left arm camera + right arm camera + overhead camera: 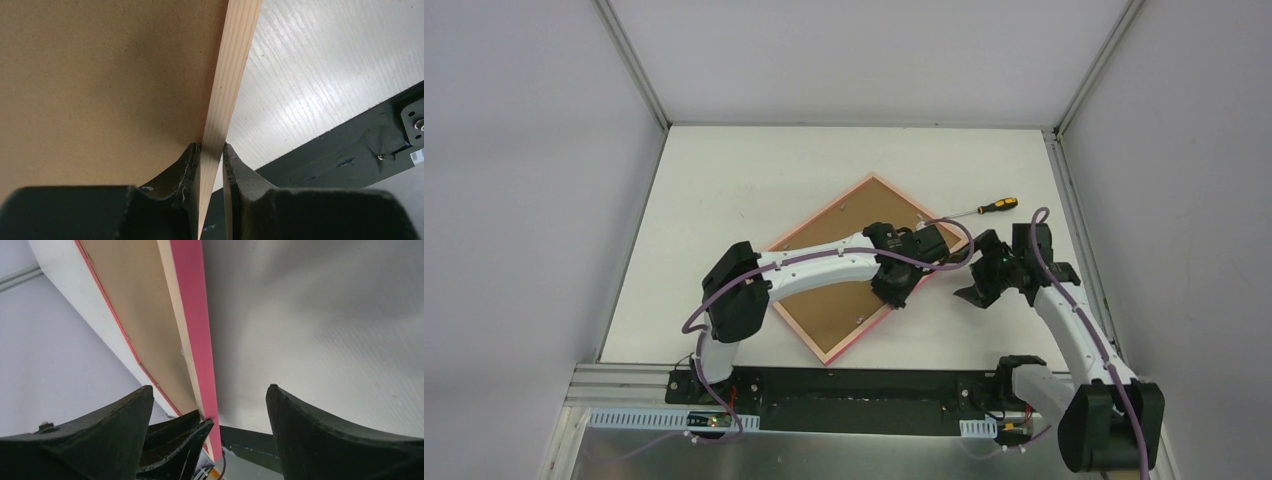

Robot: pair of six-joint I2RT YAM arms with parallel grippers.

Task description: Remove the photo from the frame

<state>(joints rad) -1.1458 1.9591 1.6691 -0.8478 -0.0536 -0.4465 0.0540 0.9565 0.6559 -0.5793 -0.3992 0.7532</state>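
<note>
Left gripper (212, 150) pinching the pale side edge of the frame (230, 75), brown backing board (824, 310) facing up, right gripper (209, 390) spread wide, pink rim seen between its fingers.

We see a white tabletop (724, 180), finely ribbed in the wrist views. Two things rest on it. The pink frame (822, 212) lies around the middle, turned cornerwise, with one corner toward the far edge and one toward the near edge, its brown backing board (824, 320) facing up. We cannot tell whether its right side sits flat. A screwdriver (996, 205) lies apart from it, nearer the right edge, with its yellow-and-black handle toward that edge.
</note>
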